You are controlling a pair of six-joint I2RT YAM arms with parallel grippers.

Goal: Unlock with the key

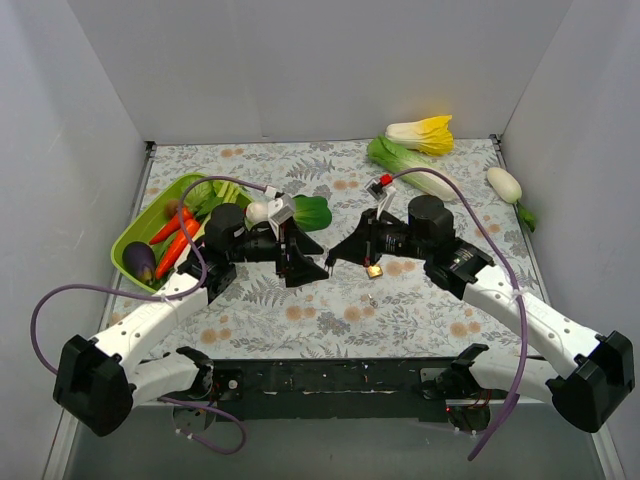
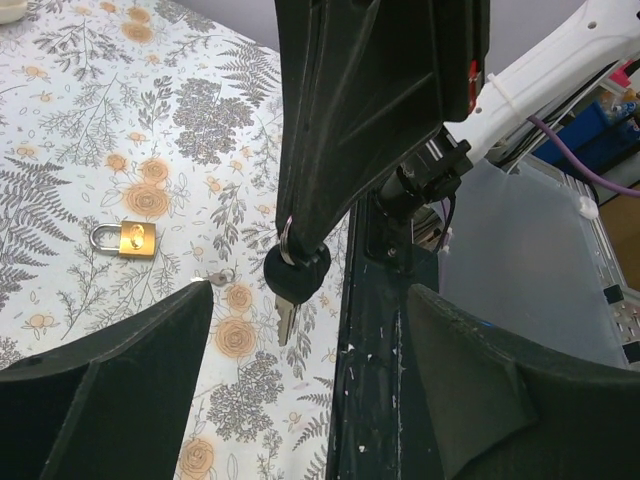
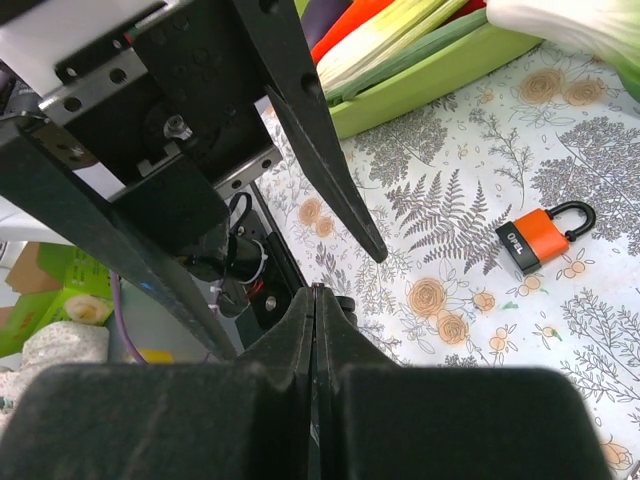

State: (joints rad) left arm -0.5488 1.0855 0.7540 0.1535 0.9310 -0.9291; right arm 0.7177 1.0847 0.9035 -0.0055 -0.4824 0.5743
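One key, black-headed with its silver blade pointing down, hangs pinched in the right tool, whose fingers are clenched together above the flowered tabletop. The left tool faces it, released, with its fingers spread wide. One brass padlock lies near on the tabletop with its shackle closed. A small silver piece, perhaps a second key, lies just beside it. One orange padlock lies farther off.
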